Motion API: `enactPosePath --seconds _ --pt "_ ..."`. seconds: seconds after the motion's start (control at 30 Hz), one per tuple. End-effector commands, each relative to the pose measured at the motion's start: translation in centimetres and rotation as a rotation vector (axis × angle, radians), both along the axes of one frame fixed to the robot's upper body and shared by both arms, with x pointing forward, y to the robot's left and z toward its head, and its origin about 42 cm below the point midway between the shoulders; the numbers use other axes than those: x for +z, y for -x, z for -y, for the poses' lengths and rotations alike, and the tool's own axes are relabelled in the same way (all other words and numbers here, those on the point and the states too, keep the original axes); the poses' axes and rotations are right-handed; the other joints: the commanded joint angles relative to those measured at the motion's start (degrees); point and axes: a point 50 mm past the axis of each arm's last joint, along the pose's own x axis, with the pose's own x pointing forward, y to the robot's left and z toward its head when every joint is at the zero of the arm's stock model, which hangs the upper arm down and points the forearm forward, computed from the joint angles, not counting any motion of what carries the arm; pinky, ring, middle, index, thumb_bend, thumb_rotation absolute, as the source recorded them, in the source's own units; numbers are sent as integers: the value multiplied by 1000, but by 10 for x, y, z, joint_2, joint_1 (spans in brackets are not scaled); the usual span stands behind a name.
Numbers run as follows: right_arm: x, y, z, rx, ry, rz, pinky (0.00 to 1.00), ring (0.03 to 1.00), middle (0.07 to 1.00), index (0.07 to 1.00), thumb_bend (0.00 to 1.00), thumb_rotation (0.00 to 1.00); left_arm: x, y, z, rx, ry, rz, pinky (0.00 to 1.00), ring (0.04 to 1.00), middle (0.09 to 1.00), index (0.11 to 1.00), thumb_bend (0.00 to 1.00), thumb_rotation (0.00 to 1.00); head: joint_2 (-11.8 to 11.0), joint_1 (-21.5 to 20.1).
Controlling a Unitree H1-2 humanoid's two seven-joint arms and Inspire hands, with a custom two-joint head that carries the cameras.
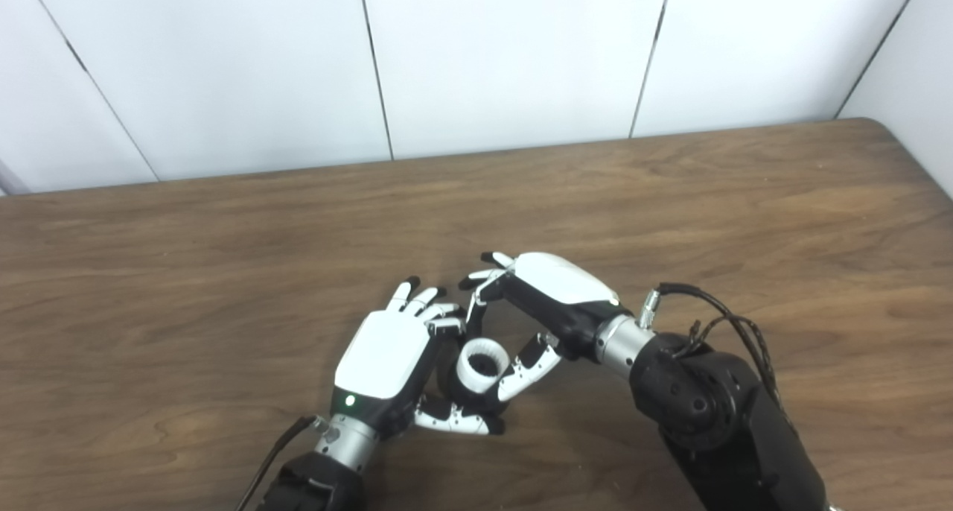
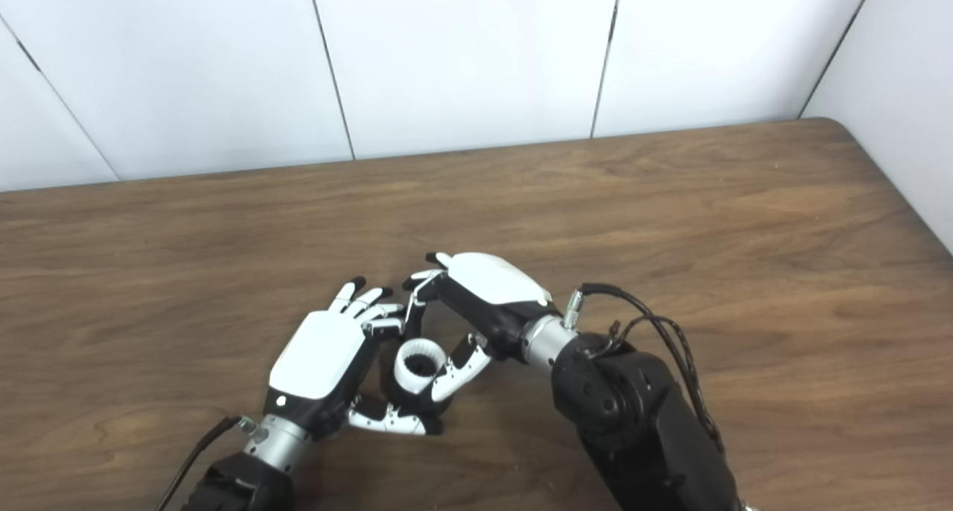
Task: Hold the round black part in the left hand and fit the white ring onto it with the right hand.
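My left hand [image 1: 387, 358] lies low over the table, its fingers and thumb curled round the round black part [image 1: 451, 373], which shows only as a dark rim. The white ring [image 1: 482, 366] sits on top of that part, its toothed opening facing up. My right hand [image 1: 551, 291] reaches in from the right and arches over the ring. Its thumb presses the ring's right side and a finger comes down at the far side, pinching it. How deep the ring sits on the part is hidden.
The brown wooden table [image 1: 670, 198] runs back to a white panelled wall [image 1: 506, 56]. Its right corner lies near a side wall [image 1: 916, 71]. A black cable [image 1: 730, 325] loops off my right wrist.
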Motion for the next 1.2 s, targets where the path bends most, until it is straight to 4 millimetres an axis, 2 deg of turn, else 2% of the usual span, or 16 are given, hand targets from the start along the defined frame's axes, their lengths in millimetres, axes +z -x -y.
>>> enactPosePath --seconds 0.0,0.7,1.17 --pt "15 1 -4 20 -17 60 1000 1000 869 484 523 131 -2 0 0 3 -24 1 1000 910 794 485 524 57 1 -1" --pt "4 1 0 14 -2 28 1000 1000 869 484 522 129 3 1 2 4 -9 12 1000 905 788 484 525 57 6 2" --pt "4 1 3 24 15 53 1000 1000 879 492 525 147 4 -1 4 6 -11 14 1000 909 791 484 525 57 8 7"
